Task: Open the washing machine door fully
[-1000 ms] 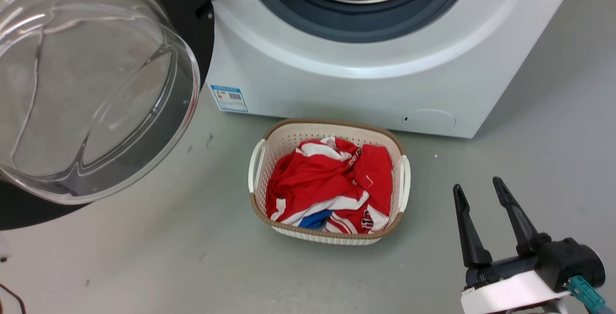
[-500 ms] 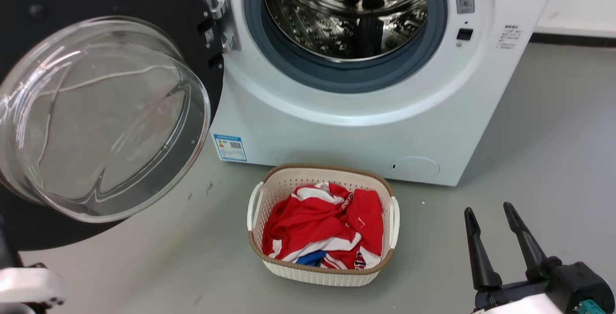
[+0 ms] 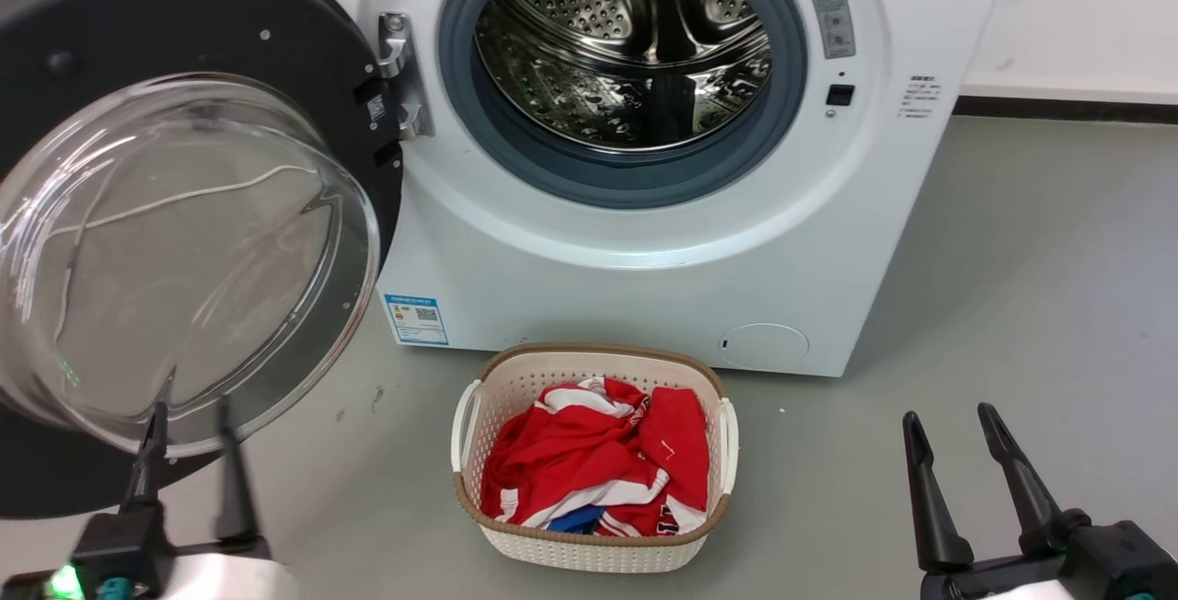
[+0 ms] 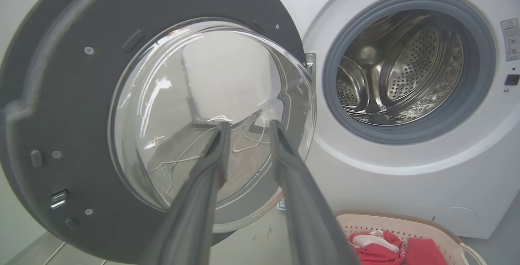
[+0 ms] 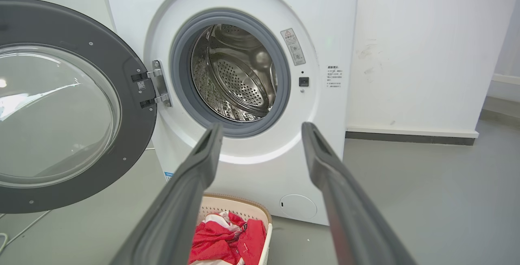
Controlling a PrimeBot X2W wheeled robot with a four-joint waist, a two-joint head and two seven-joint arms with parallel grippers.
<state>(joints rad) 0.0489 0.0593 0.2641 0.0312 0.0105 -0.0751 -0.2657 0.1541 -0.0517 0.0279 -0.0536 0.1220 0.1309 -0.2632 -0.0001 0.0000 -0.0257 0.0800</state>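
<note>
The washing machine [image 3: 644, 278] [image 5: 325, 21] [image 4: 406, 183] is a white front loader with its steel drum [image 3: 626, 48] exposed. The washing machine door [image 3: 184, 57] [image 4: 61, 94] [image 5: 134, 106], black with a clear domed glass centre [image 3: 175, 250], hangs swung wide to the left on its silver hinge [image 3: 398, 75]. My left gripper [image 3: 189, 416] [image 4: 248, 129] is open at the lower left, just in front of the dome, holding nothing. My right gripper [image 3: 952, 425] [image 5: 260, 131] stands open at the lower right, well clear of the machine.
A white woven laundry basket [image 3: 488, 388] [image 5: 227, 204] with red and white clothes [image 3: 598, 462] sits on the grey floor right before the machine. A white wall [image 5: 426, 45] with a dark skirting rises to the machine's right.
The head camera has tilted up, so the drum and hinge now show in full. My left gripper has come into the head view at the lower left. The door looks unchanged.
</note>
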